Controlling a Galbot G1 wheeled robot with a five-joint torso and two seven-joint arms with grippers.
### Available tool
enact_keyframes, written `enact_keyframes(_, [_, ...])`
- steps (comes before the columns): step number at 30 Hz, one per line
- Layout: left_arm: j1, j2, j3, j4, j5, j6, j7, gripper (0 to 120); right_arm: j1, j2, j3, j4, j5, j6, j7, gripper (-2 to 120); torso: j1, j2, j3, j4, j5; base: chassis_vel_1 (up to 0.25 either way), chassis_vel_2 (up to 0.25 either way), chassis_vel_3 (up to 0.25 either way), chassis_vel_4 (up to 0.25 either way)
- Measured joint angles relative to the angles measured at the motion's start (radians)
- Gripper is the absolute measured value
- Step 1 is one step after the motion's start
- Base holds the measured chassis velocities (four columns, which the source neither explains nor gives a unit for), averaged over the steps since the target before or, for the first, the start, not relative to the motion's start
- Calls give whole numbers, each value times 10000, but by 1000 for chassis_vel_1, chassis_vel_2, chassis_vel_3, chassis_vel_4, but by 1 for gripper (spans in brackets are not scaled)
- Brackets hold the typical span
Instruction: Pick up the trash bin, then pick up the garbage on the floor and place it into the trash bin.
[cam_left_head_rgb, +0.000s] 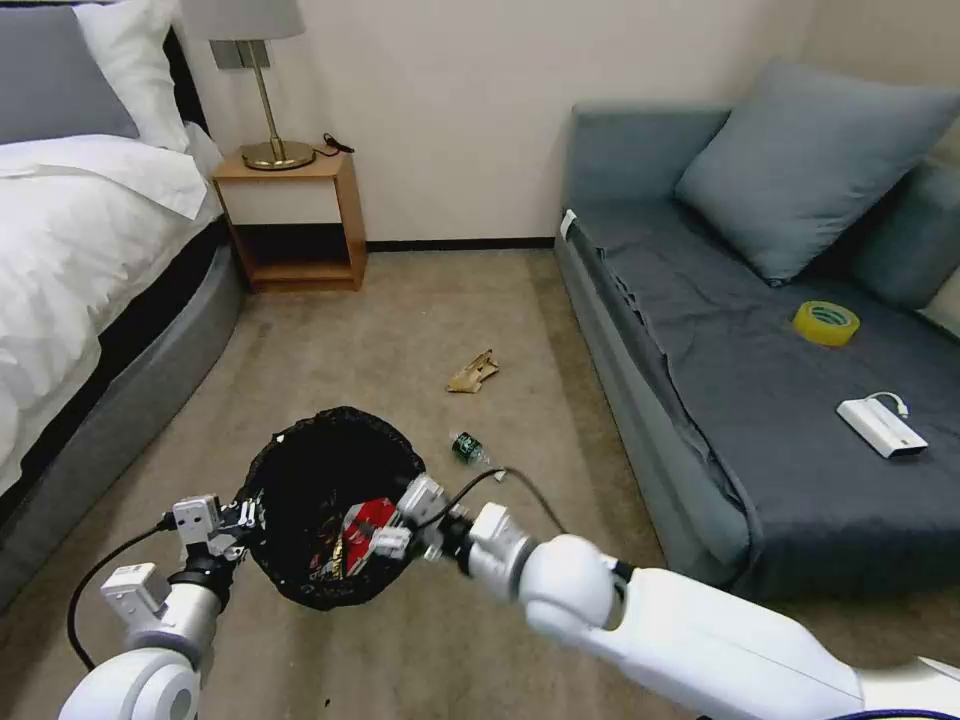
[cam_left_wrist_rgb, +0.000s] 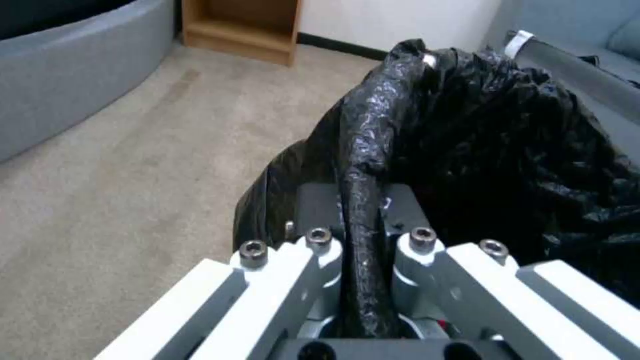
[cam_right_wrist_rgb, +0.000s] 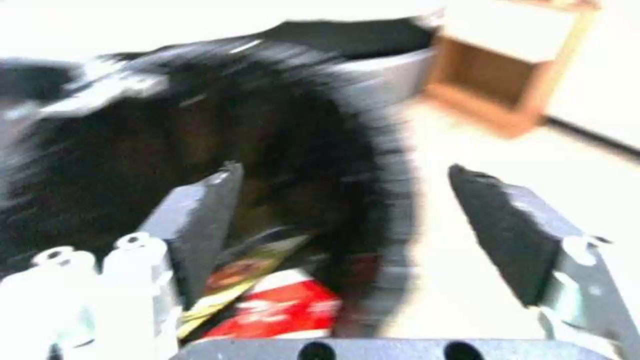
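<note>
Black-bagged trash bin (cam_left_head_rgb: 330, 500) is hanging pinched at its rim by the left gripper (cam_left_wrist_rgb: 363, 220), right gripper (cam_right_wrist_rgb: 343, 235) spreading wide over two wrappers inside it, so bottle (cam_left_head_rgb: 466, 447) beyond the bin looks next.

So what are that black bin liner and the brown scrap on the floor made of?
The crinkly black bin liner looks like thin glossy plastic film: it shows shiny creases and wrinkles. The crumpled brown scrap appears to be matte paper or thin card, judging by its stiff folds.
</note>
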Motion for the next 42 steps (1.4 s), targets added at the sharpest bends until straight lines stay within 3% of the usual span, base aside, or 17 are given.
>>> enact_keyframes(4, [-170, -16, 37, 93, 53, -14, 12, 4, -1522, -510, 1620, 473, -227, 299, 206, 98, 0, 0, 0, -6, 2, 0, 0, 0, 0])
enact_keyframes(10, [-412, -48, 0, 144, 76, 13, -38, 4, -3766, -933, 3500, 1040, -1150, 939, 782, 100, 0, 0, 0, -3, 1, 0, 0, 0, 0])
enact_keyframes(16, [-471, -44, -74, 171, 87, 56, -76, 4, -4994, -715, 4707, 1357, -1856, 1055, 983, 100, 0, 0, 0, -1, 1, 0, 0, 0, 0])
enact_keyframes(24, [-390, -97, -562, 44, 38, 121, -118, 4, -7159, -324, 6701, 2129, -3032, 892, 828, 100, -1, 0, 0, -2, -2, 0, 0, 0, 0])
enact_keyframes(33, [-401, -66, -1152, -61, -365, 231, -108, 4, -8229, -111, 7744, 2626, -3231, 1140, 165, 100, -1, 0, 0, -2, -2, 0, 0, 0, 0])
enact_keyframes(42, [-344, -112, -1242, -53, -418, 235, -126, 4, -8254, 0, 7663, 2736, -3192, 1220, -33, 100, 0, 0, 1, -1, -2, 0, 0, 0, 0])
